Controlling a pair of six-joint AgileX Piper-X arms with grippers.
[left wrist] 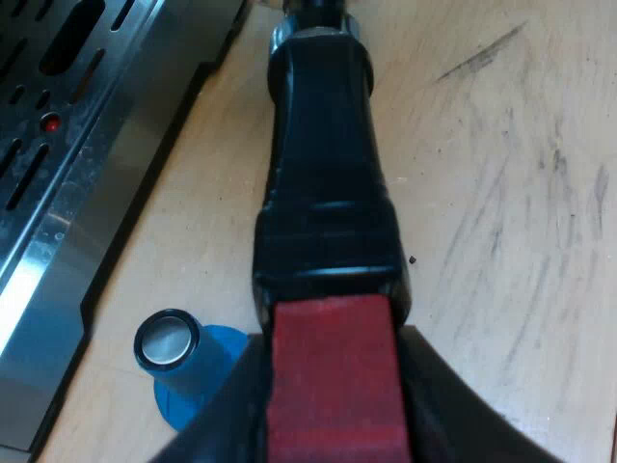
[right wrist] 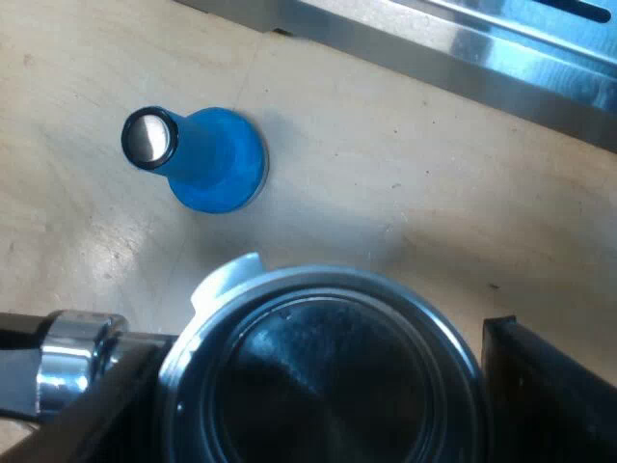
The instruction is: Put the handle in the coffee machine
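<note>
The metal holder's dark handle (left wrist: 328,174) runs away from my left gripper (left wrist: 333,424), which is shut on its red end (left wrist: 333,376), one black finger (left wrist: 463,415) on each side. The holder hangs over the wooden table beside the espresso machine's drip tray (left wrist: 87,145). Its round metal basket (right wrist: 328,376) faces the right wrist camera, open side up and empty. My right gripper (right wrist: 318,405) straddles the basket, and both black fingers (right wrist: 549,395) touch the rim. The chrome neck (right wrist: 77,371) leads off from the basket.
A blue tamper (right wrist: 207,159) with a shiny top stands upright on the table (right wrist: 386,183), close to the machine's steel base (right wrist: 463,48) and just beside the holder. The same tamper (left wrist: 178,362) sits by the drip tray's corner. Scuffed bare wood (left wrist: 511,193) lies beyond the handle.
</note>
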